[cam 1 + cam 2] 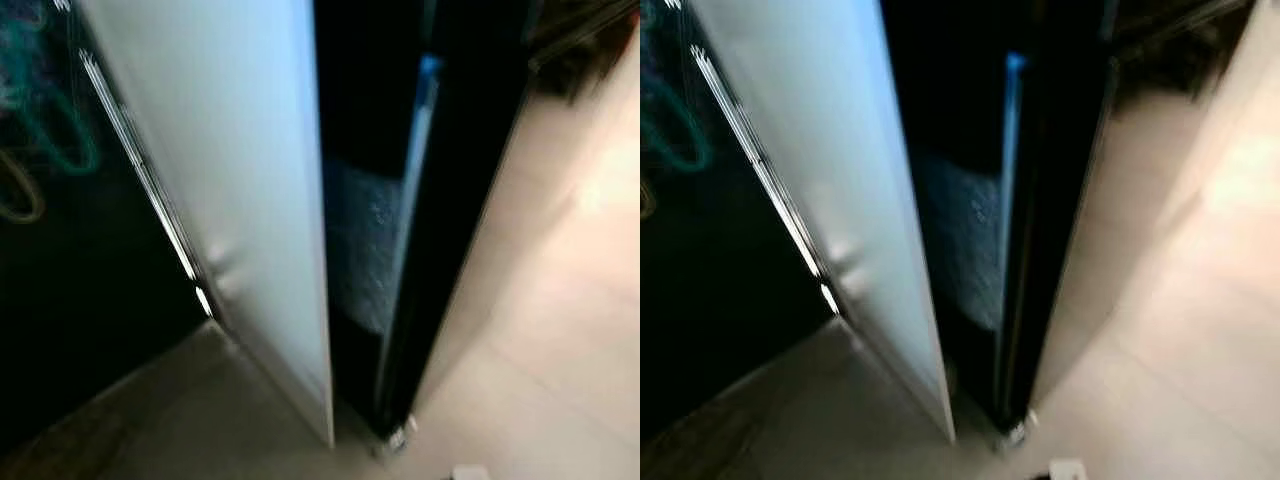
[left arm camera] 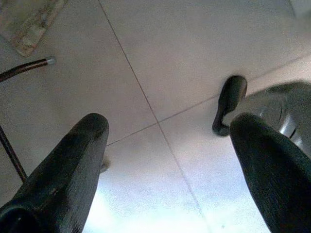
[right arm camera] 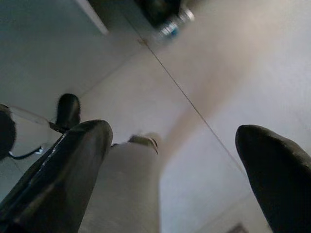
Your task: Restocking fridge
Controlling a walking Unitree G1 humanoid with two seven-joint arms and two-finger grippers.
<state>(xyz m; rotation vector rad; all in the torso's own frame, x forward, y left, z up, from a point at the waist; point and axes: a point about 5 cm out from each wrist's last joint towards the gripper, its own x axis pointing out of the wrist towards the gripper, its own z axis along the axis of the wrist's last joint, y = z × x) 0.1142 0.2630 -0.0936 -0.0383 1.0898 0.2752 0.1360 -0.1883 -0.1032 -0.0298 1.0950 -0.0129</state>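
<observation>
Down near the tiled floor [image 2: 194, 53] hang both arms: the left gripper [image 2: 167, 160] and the right gripper [image 3: 172, 170] each have their black fingers spread wide, holding nothing. Ahead and above them, blurred, stands the fridge [image 1: 450, 180], its white door [image 1: 230, 170] swung ajar on a dark interior, well apart from either gripper.

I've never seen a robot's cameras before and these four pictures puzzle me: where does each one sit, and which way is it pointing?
Left eye view: on the head, looking down at a white fridge door, ajar, and the floor.
Right eye view: beside it, same door and floor, slightly shifted.
Left wrist view: on the left arm, looking down along the open left gripper at floor tiles.
Right wrist view: likewise along the open right gripper.
All four views share the pale tiled floor.
</observation>
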